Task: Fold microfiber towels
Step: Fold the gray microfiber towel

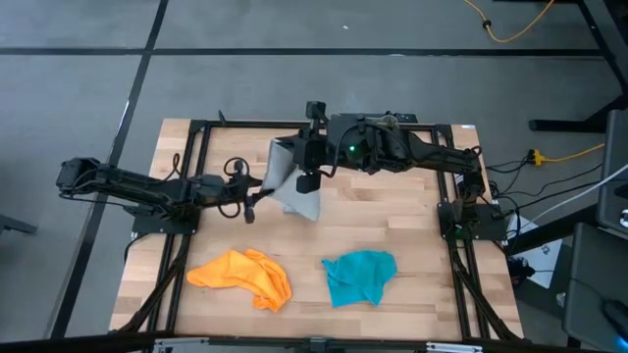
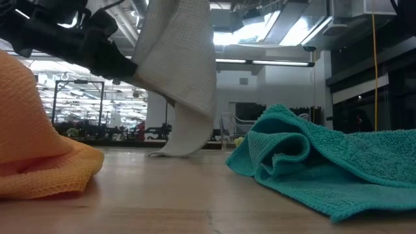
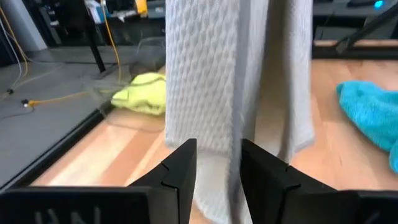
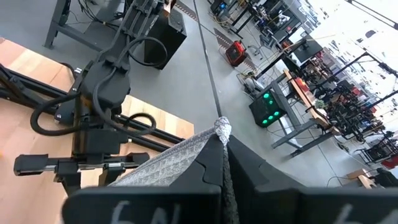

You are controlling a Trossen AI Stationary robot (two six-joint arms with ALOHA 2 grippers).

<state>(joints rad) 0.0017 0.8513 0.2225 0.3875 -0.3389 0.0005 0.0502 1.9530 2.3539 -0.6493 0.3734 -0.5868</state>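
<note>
Grey towel [image 1: 294, 181]: hangs above table [image 1: 412, 226], tip touching. Right gripper [image 4: 222, 140]: clenched on top corner. Left gripper [image 3: 217, 165]: jaws parted astride lower edge; should close squarely before folding. Orange towel [image 1: 245, 275], teal towel [image 1: 358, 275]: crumpled nearby.

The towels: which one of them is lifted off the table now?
The grey towel. The right gripper is shut on its top edge, so it hangs with only its lower end touching wood. The orange towel and teal towel lie crumpled on the table.
</note>
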